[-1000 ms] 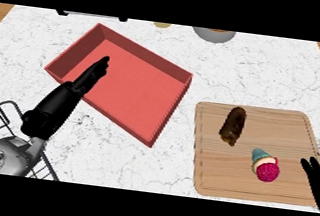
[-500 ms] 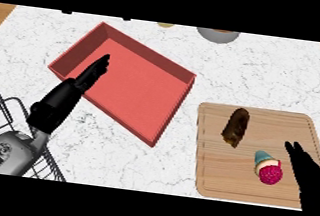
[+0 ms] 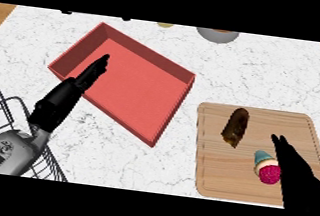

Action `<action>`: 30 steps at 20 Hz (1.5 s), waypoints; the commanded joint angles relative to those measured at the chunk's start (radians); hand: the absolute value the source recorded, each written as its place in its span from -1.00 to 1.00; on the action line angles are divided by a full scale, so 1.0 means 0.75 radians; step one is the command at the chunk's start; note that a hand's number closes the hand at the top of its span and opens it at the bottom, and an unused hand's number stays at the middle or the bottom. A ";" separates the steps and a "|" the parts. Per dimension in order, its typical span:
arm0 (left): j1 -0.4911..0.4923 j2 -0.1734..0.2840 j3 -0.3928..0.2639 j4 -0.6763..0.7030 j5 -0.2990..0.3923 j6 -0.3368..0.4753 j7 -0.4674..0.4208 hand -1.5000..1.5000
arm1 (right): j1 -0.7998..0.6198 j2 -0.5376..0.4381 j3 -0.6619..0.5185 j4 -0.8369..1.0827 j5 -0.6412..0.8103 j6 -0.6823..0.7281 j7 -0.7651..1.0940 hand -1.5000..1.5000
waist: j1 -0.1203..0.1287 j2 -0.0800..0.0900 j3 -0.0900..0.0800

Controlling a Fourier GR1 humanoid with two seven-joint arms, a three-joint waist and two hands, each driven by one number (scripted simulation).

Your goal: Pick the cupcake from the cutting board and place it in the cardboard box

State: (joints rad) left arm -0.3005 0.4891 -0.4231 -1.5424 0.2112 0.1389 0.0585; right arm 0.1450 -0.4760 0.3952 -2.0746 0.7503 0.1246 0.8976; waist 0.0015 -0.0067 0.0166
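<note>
Pink-frosted cupcake (image 3: 265, 169) lies tipped on the wooden cutting board (image 3: 214, 177), touching right hand (image 3: 296, 172), whose fingers are straight and hold nothing. Left hand (image 3: 93, 71), straight-fingered, hovers over the red box (image 3: 165, 123). Risk: straight fingers could roll the cupcake toward the brown pastry (image 3: 236, 126).

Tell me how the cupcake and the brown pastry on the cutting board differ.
The cupcake is short and rounded, pink with a teal base; the brown pastry is long, narrow and dark brown all over. The cupcake lies at the board's lower middle beside the right robot hand; the pastry lies higher, toward the upper left, clear of that hand. Both rest on the cutting board, neither held.
</note>
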 commanded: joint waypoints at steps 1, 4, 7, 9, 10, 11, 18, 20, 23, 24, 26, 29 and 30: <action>-0.035 -0.147 0.012 0.153 0.005 0.009 -0.042 0.00 | 0.004 0.034 0.010 0.140 0.067 -0.104 -0.131 -1.00 | -0.016 0.013 -0.022; 0.050 -0.103 -0.008 -0.043 -0.014 0.054 0.045 0.00 | -0.024 0.018 -0.027 0.056 0.056 -0.029 -0.094 -1.00 | -0.003 0.007 -0.022; 0.043 -0.103 0.025 0.127 0.022 -0.028 -0.109 0.00 | -0.053 0.013 -0.079 0.094 0.021 -0.009 -0.125 -1.00 | -0.010 0.011 -0.023; 0.058 -0.078 0.033 0.046 0.011 0.008 -0.052 0.00 | -0.027 -0.010 -0.124 0.139 -0.007 0.000 -0.167 -1.00 | -0.005 0.009 -0.022; 0.070 -0.106 -0.017 -0.036 -0.012 0.051 0.017 0.00 | 0.000 0.030 -0.055 0.188 0.061 -0.041 -0.165 -1.00 | -0.001 0.007 -0.022; 0.051 -0.113 0.006 0.086 0.010 -0.011 -0.091 0.00 | -0.109 0.070 -0.045 0.200 0.040 0.026 -0.108 -1.00 | -0.001 0.012 -0.023; 0.135 -0.081 0.006 -0.018 -0.016 0.020 -0.057 0.00 | -0.086 0.130 -0.023 0.298 0.081 0.024 -0.125 -1.00 | 0.007 0.009 -0.022; 0.047 -0.150 -0.024 -0.006 -0.041 0.062 0.022 0.00 | -0.048 0.116 -0.038 0.365 0.062 -0.011 -0.215 -1.00 | -0.003 0.010 -0.021; 0.001 -0.153 0.000 0.084 -0.022 0.029 -0.016 0.00 | -0.071 0.120 -0.076 0.376 0.064 -0.013 -0.226 -1.00 | -0.009 0.011 -0.022; 0.073 -0.121 0.005 0.149 -0.010 -0.016 -0.148 0.00 | -0.055 0.154 -0.039 0.407 0.100 -0.048 -0.216 -1.00 | -0.007 0.012 -0.023; 0.050 -0.136 -0.023 0.031 -0.034 0.044 -0.003 0.00 | -0.068 0.135 -0.073 0.479 0.075 -0.041 -0.281 -1.00 | -0.002 0.010 -0.021; 0.081 -0.096 0.003 0.022 -0.009 0.011 -0.036 0.00 | -0.030 0.169 -0.013 0.506 0.166 -0.106 -0.280 -1.00 | -0.003 0.009 -0.022; 0.067 -0.114 0.002 0.029 -0.022 0.027 -0.030 0.00 | -0.159 0.192 -0.045 0.516 0.162 -0.025 -0.194 -1.00 | 0.003 0.010 -0.022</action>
State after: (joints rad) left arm -0.2926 0.4846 -0.4175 -1.5336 0.1910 0.1333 0.0329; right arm 0.0736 -0.3538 0.3633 -1.7324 0.8386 0.0971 0.7295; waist 0.0021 -0.0077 0.0178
